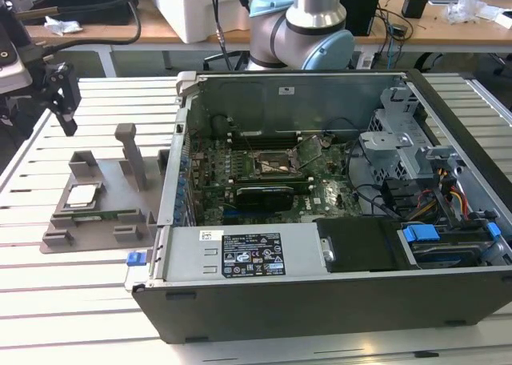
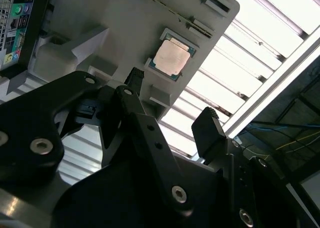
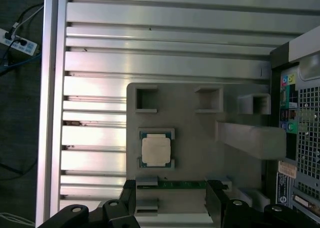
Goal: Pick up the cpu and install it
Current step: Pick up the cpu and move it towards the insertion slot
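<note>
Plainly, the gripper (image 2: 172,107) hangs above the plate (image 3: 192,150), jaws open and empty. The cpu (image 3: 156,150) lies flat in its nest there. To my eye, a good pick means centring squarely, coming down level, and pinching only the green rim.

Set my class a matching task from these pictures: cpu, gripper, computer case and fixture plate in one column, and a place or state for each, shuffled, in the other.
Column one
1. cpu
2. gripper
3. computer case
4. fixture plate

Column two
a. opened, its insides exposed
b. lies on the slatted table beside the case
c. seated in a recess of the plate
d. open, holding nothing

Pairs: 1-c, 2-d, 3-a, 4-b
</note>
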`<state>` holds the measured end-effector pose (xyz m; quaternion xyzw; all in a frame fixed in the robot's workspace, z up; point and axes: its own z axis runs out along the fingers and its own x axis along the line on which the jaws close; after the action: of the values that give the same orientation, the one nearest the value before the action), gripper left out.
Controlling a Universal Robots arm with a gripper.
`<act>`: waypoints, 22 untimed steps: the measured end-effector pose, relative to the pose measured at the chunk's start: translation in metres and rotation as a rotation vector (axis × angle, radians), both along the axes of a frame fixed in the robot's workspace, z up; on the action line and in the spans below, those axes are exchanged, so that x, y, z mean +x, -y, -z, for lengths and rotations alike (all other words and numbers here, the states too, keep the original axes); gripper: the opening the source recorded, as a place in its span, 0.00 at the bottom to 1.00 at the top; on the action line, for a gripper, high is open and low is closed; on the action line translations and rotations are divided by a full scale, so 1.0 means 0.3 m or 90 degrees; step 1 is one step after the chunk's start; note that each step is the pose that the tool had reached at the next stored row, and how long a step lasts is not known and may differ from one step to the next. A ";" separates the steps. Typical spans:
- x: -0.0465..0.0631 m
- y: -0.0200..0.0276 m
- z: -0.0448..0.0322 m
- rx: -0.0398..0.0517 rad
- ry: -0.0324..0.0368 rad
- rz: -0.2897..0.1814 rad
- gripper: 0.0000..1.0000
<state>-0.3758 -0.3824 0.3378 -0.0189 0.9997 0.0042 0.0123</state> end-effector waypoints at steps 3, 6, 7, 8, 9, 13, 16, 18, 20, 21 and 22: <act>0.000 0.000 0.005 0.0000 0.0000 0.000 0.67; 0.000 0.000 0.013 0.0000 0.0001 0.000 0.67; 0.000 0.000 0.017 0.0000 0.0000 0.000 0.67; 0.000 0.000 0.020 0.0000 0.0000 0.000 0.67; 0.000 0.000 0.022 0.0000 0.0000 0.000 0.67; 0.000 0.000 0.034 0.0000 0.0000 0.000 0.67; 0.000 0.000 0.041 0.0000 0.0001 0.000 0.67; 0.000 0.000 0.049 0.0000 0.0000 0.000 0.67; 0.000 0.000 0.055 0.0000 0.0000 0.000 0.67; 0.000 0.000 0.060 0.0000 0.0000 0.000 0.67; 0.000 0.000 0.062 0.0000 0.0000 0.000 0.67</act>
<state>-0.3757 -0.3824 0.3191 -0.0189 0.9997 0.0042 0.0124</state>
